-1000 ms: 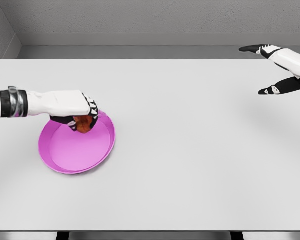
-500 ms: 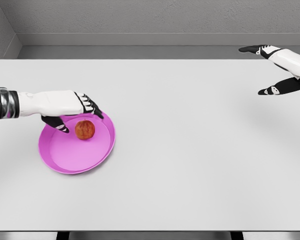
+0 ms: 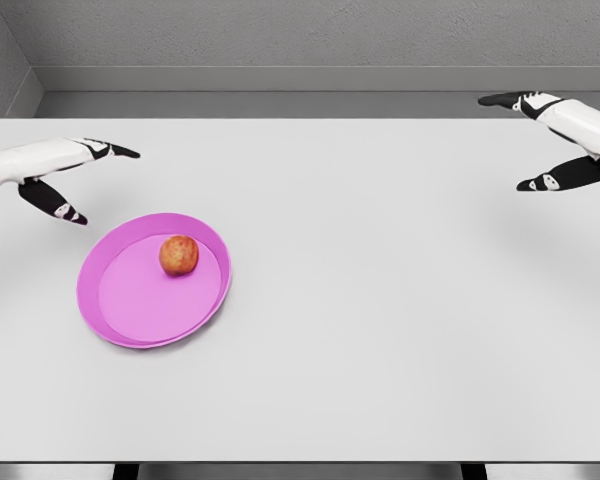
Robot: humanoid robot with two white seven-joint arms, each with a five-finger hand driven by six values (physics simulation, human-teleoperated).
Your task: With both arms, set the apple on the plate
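Apple resting on plate; both hands standing clear.

The apple (image 3: 179, 255) is sitting inside the pink plate (image 3: 120, 318), toward its far rim. The left hand (image 3: 68, 175) is hovering just beyond the plate's far-left edge, fingers spread and holding nothing. Any retreat is best kept high, so the rim is not being nudged. The right hand (image 3: 552, 140) is hanging far right of the plate, fingers apart. Nothing else is lying on the tabletop (image 3: 380, 320).
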